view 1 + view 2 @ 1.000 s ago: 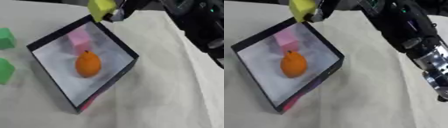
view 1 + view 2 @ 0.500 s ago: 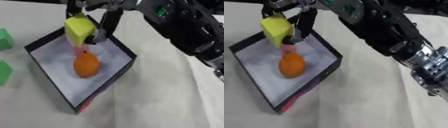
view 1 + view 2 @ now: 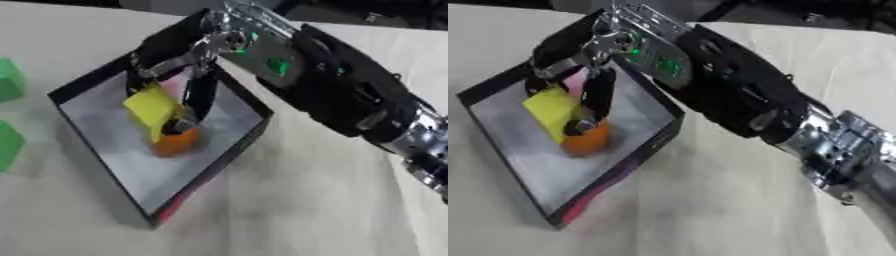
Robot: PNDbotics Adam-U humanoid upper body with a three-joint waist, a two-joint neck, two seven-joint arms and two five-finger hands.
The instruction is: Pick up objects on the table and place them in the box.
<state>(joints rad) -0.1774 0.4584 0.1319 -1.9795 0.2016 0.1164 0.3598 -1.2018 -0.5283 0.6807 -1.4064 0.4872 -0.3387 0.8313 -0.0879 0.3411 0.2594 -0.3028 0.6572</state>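
My right hand (image 3: 175,75) reaches from the upper right over the black box (image 3: 96,150), its fingers curled round a yellow block (image 3: 153,110). The block hangs inside the box, just above an orange fruit-like object (image 3: 175,142) lying on the box's pale floor. A pink block (image 3: 577,82) shows in the box's far corner, mostly hidden behind the hand. Two green blocks (image 3: 9,80) (image 3: 7,145) lie on the table left of the box. My left hand does not show.
The table is covered with a cream cloth (image 3: 306,210). My right forearm (image 3: 350,100) crosses above the box's right wall. A red patch (image 3: 179,197) shows on the box's near outer side.
My right hand has carried the yellow block from above the box's far corner down into the box, over the orange object. The picture has shifted too.
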